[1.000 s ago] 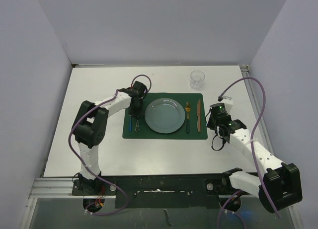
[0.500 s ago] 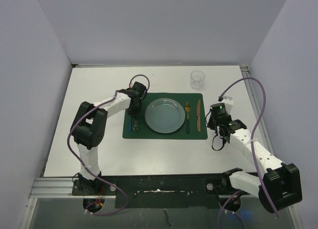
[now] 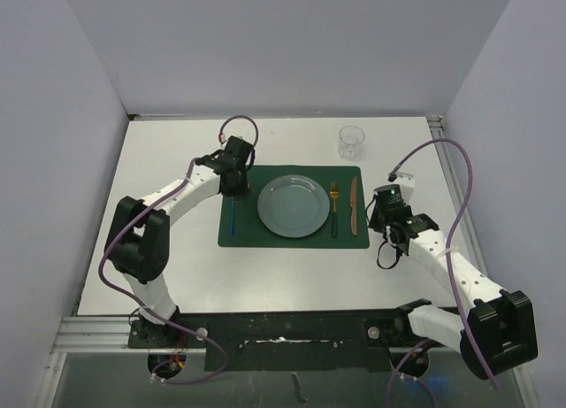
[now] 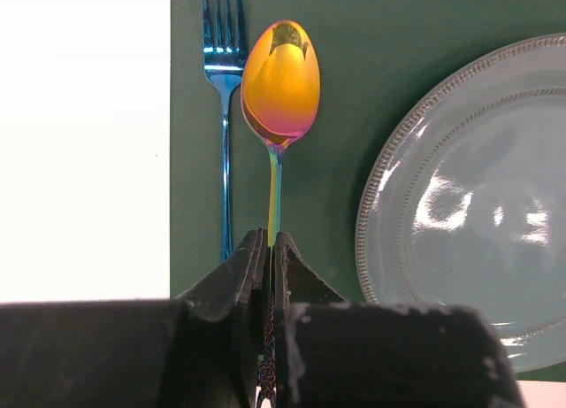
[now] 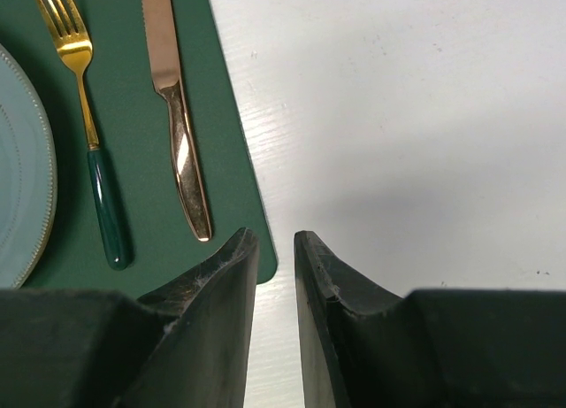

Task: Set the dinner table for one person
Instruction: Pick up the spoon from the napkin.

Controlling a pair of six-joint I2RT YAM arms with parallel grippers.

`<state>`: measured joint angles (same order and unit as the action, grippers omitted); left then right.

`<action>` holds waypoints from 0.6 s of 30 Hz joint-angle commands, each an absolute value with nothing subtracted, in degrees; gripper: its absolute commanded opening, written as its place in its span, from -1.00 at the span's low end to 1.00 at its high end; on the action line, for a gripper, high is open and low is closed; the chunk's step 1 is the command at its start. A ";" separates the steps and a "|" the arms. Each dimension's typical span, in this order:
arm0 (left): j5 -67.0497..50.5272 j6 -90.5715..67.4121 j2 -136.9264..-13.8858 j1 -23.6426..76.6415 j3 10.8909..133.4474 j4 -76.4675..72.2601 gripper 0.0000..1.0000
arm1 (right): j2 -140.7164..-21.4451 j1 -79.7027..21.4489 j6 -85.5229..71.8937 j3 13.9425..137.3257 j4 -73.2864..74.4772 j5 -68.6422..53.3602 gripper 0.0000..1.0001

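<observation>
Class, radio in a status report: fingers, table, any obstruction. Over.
Left fingers shut on spoon handle, spoon between blue fork and plate. Right fingers open, empty. Table nearly set. Nothing in the way.

The top camera looks down from above the near edge over the whole counter [image 3: 177, 249]. Both wrist cameras hang close above the placemat [image 4: 354, 89], facing down, each catching an edge of the plate [image 4: 478, 213].
</observation>
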<state>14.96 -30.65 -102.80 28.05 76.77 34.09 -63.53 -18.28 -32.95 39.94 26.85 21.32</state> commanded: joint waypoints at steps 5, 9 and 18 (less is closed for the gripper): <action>17.09 -31.49 -97.04 27.86 76.60 30.91 -1.00 | -64.35 -17.77 -32.39 39.63 24.08 20.12 -0.49; 16.91 -31.25 -97.51 27.86 76.64 30.87 -1.00 | -63.87 -17.77 -32.21 40.05 24.62 20.59 -0.49; 12.96 -30.48 -99.01 27.95 76.76 31.05 -1.00 | -63.43 -17.74 -31.89 40.30 25.45 21.65 -0.49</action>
